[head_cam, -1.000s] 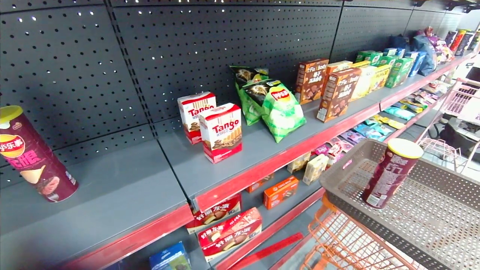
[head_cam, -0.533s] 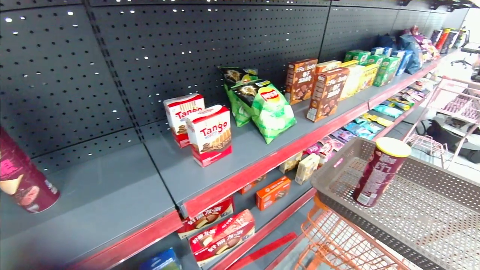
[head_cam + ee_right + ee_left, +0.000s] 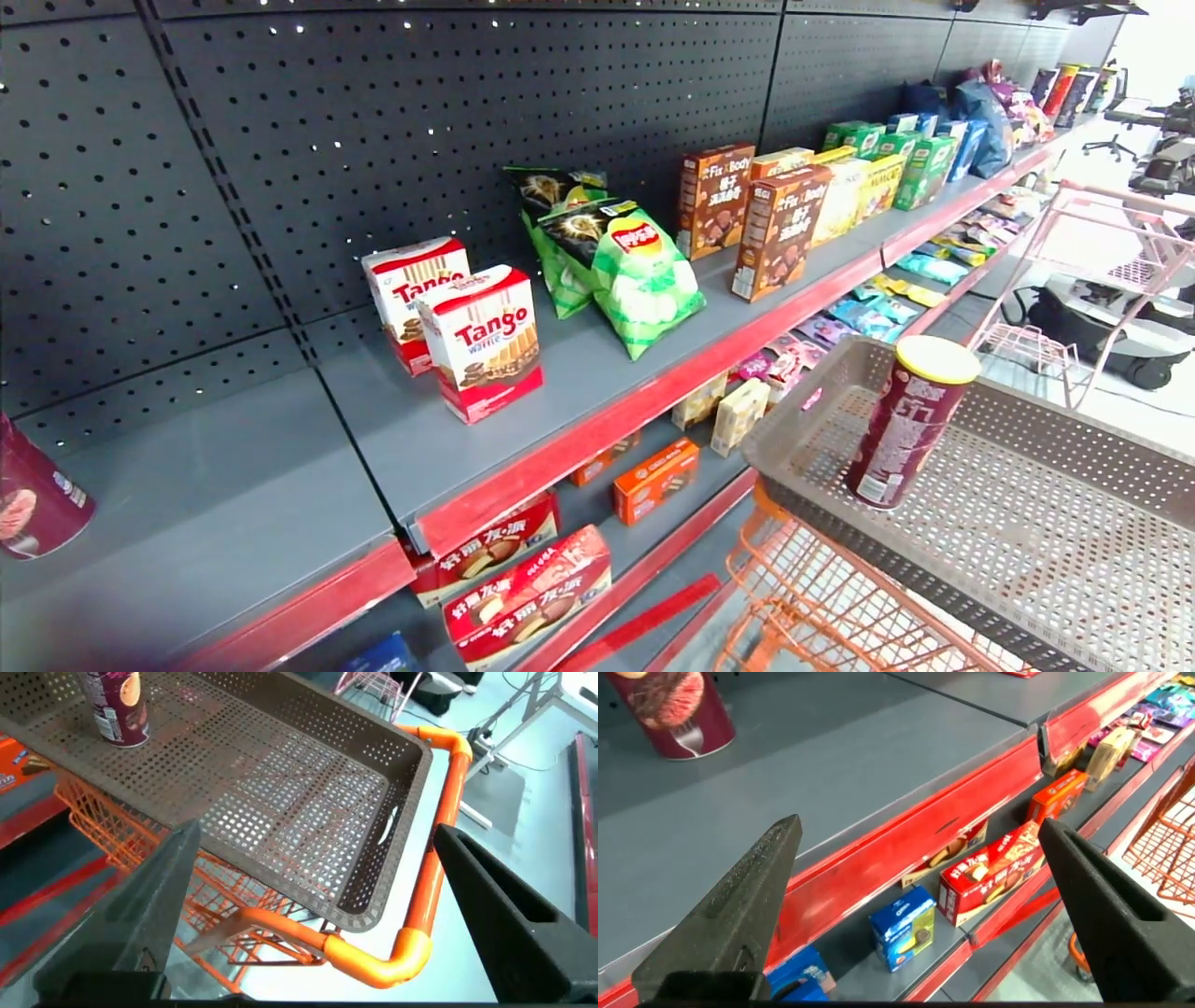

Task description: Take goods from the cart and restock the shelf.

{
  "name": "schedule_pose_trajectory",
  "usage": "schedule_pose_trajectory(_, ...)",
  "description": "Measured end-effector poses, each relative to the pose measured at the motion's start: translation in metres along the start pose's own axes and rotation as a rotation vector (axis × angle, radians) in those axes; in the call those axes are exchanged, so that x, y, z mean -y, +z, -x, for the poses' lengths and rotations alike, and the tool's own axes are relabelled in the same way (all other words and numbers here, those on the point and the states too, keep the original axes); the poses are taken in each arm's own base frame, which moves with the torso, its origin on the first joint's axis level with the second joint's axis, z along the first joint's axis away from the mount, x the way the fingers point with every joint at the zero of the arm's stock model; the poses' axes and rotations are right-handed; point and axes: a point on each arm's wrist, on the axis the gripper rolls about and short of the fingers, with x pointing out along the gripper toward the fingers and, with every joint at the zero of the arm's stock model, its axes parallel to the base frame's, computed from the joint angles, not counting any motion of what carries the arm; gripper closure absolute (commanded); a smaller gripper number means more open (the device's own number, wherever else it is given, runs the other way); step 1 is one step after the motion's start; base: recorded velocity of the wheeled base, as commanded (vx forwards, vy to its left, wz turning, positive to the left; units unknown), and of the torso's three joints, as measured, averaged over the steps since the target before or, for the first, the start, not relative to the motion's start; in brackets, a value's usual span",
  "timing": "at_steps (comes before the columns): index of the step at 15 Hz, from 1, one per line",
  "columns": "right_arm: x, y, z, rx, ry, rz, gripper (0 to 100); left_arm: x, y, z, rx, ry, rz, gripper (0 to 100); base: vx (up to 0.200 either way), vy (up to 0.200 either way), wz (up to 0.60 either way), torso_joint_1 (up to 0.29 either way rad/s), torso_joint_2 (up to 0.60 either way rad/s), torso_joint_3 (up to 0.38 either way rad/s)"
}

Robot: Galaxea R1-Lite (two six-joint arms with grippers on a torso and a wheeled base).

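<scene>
A maroon chip can [image 3: 907, 420] with a yellow lid stands upright in the grey perforated basket [image 3: 1027, 541] on the orange cart [image 3: 822, 607]. The right wrist view has this can [image 3: 117, 705] at the basket's far end. A second maroon can [image 3: 33, 495] stands on the grey shelf [image 3: 560, 383] at the far left. My left gripper [image 3: 918, 826] is open with nothing between its fingers, just out from the shelf's red front edge, with that can [image 3: 682, 709] beyond it. My right gripper [image 3: 316, 833] is open over the basket [image 3: 280, 775], near the cart's orange handle.
Red-and-white wafer boxes [image 3: 481, 341], green chip bags [image 3: 644, 280] and brown boxes [image 3: 775, 229] line the shelf to the right. Bare shelf [image 3: 233, 467] lies between the left can and the wafer boxes. Boxes [image 3: 523, 588] fill the lower shelf. A pink cart [image 3: 1120, 243] stands far right.
The whole head picture has slid left, so the camera has turned right. The cans and goods hold their places.
</scene>
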Motion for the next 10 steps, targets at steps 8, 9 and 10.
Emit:
schedule_pose_trajectory(8, -0.006, -0.001, -0.025, 0.133, -0.004, -0.049, 0, 0.0, 0.0, 0.0, 0.0, 0.001, 0.0, 0, 0.0, 0.0, 0.0, 0.0, 0.0, 0.0)
schedule_pose_trajectory(9, -0.007, -0.001, -0.031, 0.132, 0.004, -0.048, 0, 0.0, 0.0, 0.0, 0.0, 0.0, 0.0, 0, 0.0, 0.0, 0.0, 0.0, 0.0, 0.0)
schedule_pose_trajectory(10, -0.008, 0.0, -0.037, 0.13, 0.013, -0.046, 0, 0.0, 0.0, 0.0, 0.0, 0.002, 0.0, 0, 0.0, 0.0, 0.0, 0.0, 0.0, 0.0)
